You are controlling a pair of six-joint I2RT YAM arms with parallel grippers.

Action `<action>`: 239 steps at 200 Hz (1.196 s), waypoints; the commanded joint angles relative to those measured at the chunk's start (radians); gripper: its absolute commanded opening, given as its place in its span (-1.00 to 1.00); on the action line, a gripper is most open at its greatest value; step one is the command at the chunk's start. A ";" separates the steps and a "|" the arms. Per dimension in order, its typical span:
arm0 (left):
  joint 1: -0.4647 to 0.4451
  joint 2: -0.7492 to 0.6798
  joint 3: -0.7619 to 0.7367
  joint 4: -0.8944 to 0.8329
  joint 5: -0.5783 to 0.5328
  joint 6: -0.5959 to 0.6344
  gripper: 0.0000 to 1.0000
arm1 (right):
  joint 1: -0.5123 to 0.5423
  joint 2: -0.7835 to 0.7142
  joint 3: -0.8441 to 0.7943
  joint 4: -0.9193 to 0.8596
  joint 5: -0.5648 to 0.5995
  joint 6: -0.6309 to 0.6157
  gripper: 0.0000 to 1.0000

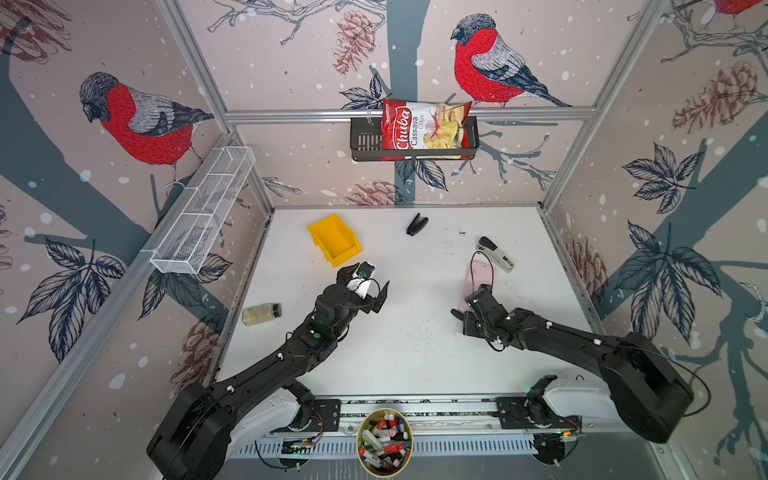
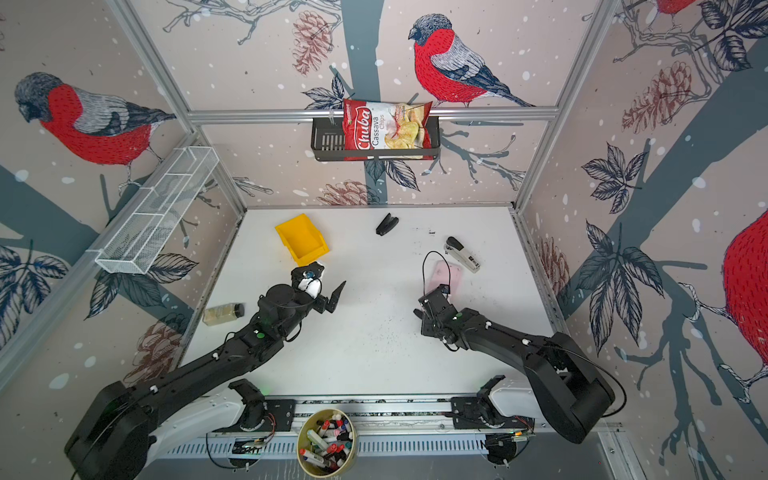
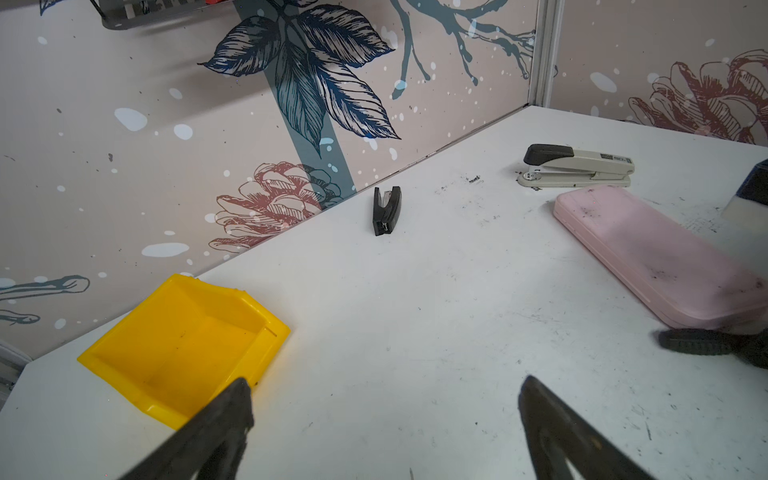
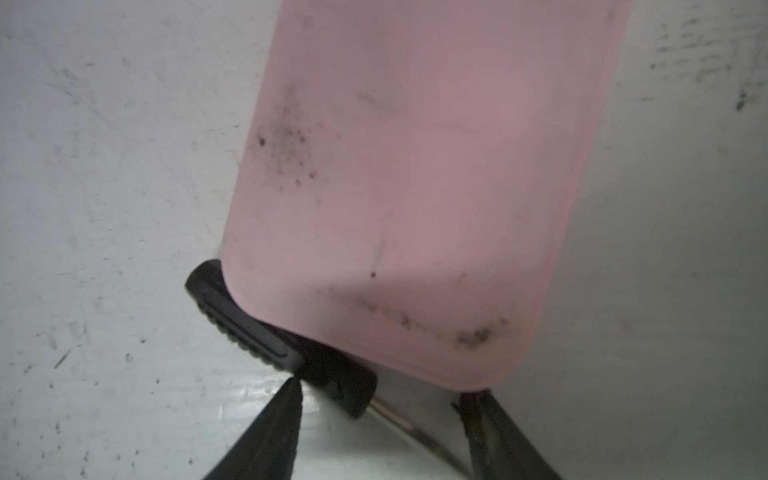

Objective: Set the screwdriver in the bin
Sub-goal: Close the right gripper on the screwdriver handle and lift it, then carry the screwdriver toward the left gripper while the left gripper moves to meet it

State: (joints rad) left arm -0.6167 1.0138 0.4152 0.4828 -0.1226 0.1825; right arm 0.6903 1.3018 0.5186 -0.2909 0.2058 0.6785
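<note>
right gripper (image 4: 380, 399) straddles screwdriver (image 4: 266, 332), possibly touching.

A pink case (image 3: 660, 257) lies flat on the white table (image 1: 415, 340), right of centre in both top views. A grey stapler (image 1: 494, 254) lies just above it, not touching. A small black stapler (image 1: 417, 225) lies upper centre, and a bottle (image 1: 262, 313) lies on its side at the left edge. A black rack (image 1: 365, 141) on the back wall holds a chips bag (image 1: 424, 129). A wire basket (image 1: 203, 212) hangs upper left. A cup of markers (image 1: 385, 410) stands bottom centre.
</note>
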 commanded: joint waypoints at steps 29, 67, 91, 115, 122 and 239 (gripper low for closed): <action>0.000 -0.002 -0.010 0.044 -0.006 -0.030 0.97 | 0.090 0.141 0.073 -0.115 0.024 -0.043 0.00; 0.000 -0.006 -0.007 0.034 -0.004 -0.016 0.97 | 0.136 0.187 0.110 -0.123 0.047 -0.060 -0.40; 0.001 -0.003 -0.006 0.038 -0.004 -0.018 0.97 | 0.139 0.182 0.114 -0.119 0.044 -0.068 -0.71; 0.000 0.006 -0.003 0.040 0.003 -0.026 0.97 | 0.138 0.172 0.121 -0.113 0.044 -0.073 -0.92; 0.000 0.006 -0.002 0.040 0.005 -0.026 0.97 | 0.138 0.168 0.123 -0.110 0.044 -0.076 -0.95; 0.000 0.035 0.041 0.026 -0.072 0.000 0.97 | 0.106 0.179 0.221 -0.170 0.088 -0.043 -1.00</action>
State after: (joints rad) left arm -0.6174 1.0473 0.4496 0.4866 -0.1848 0.1833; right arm 0.8135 1.4532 0.7265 -0.4477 0.3550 0.6571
